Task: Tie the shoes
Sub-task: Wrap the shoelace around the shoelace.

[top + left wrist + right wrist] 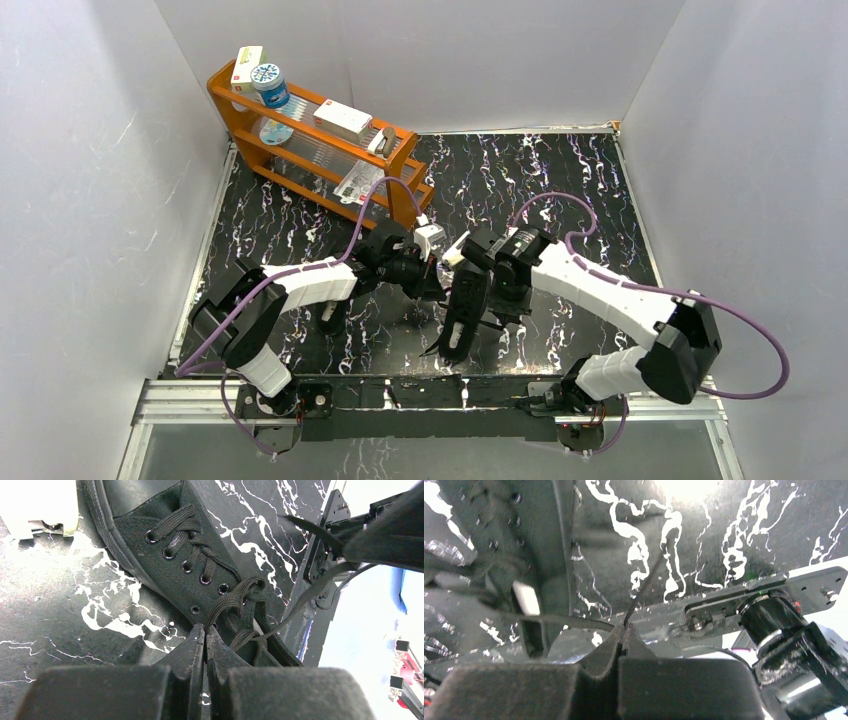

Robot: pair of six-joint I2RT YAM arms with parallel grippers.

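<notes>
A black shoe (465, 310) lies on the desk (570, 190) between the two arms. The left fingers (192, 650) are clenched right at the top eyelets, apparently pinching a strand of lace (227, 602). The right fingers (606, 645) are clenched on another strand that is drawn taut away from the shoe. The canvas upper looks soft and light, so a hard pull would likely drag the whole shoe. The lace is thin, limp and flat, so it is best pinched well back from its end, with steady tension to keep the loop from collapsing.
</notes>
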